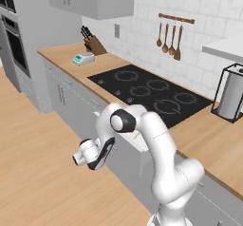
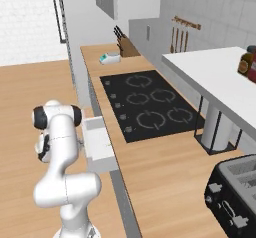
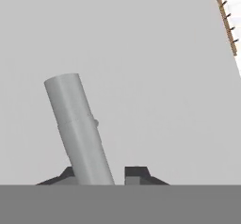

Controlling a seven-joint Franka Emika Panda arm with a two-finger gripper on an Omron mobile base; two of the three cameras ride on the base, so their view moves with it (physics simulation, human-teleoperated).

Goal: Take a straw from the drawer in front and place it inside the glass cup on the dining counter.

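Hand view | fingers (image 3: 101, 173) narrowed on drawer handle (image 3: 77, 129) | drawer (image 2: 97, 142) pulled out

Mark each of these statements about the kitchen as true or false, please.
1. The drawer is partly pulled out. True.
2. A pot stands on the cooktop. False: nothing stands on its burners.
3. A knife block stands on the counter. True.
4. The wooden utensils lie on the counter. False: they hang from a wall rail.
5. A grey bar rises between the tool tips. True.
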